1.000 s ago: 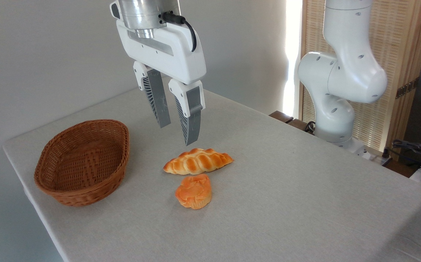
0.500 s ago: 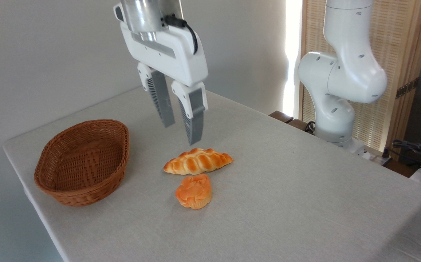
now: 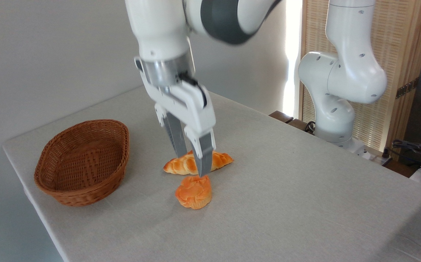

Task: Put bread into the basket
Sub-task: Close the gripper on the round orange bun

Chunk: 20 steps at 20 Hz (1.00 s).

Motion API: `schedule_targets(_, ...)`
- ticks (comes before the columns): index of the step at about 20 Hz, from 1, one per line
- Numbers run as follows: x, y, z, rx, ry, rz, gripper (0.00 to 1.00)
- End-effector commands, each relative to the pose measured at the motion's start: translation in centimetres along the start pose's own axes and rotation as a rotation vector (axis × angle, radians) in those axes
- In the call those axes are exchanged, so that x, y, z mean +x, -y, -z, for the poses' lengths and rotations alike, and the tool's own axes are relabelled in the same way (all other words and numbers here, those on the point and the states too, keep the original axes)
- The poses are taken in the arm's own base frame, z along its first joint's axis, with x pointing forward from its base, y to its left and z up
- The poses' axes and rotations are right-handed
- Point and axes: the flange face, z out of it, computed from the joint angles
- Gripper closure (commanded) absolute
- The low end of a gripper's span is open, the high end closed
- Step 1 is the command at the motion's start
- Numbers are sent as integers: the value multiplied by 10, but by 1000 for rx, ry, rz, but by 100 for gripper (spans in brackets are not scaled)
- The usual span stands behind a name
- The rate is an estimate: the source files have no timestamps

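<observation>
Bread [image 3: 193, 191] on worktop [image 3: 287, 189], not yet gripped. Tool [image 3: 195, 168] just above, fully spread, empty. Basket [image 3: 83, 162] unfilled; grasp, carry left.

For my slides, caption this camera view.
Gripper descends, open, over the bread beside a braided loaf; basket waits.

i can't read any text, label, brand, number or sign anywhere in my view.
</observation>
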Motion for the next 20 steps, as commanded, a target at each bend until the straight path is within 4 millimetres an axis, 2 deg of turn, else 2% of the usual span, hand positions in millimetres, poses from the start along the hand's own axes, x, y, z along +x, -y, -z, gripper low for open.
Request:
schedule_targets(1,6,-20,-34,-3,7,-47,0)
schedule_targets(10,15,-22,-69,-20,22,-60,0)
schedule_targets(13,21,-21,-71,-3,6,-64,1)
schedule_targets(15,31,-29,-70,10,-1,-84,2)
schedule_targets(20,32,-28,-80,-5,12,-85,1)
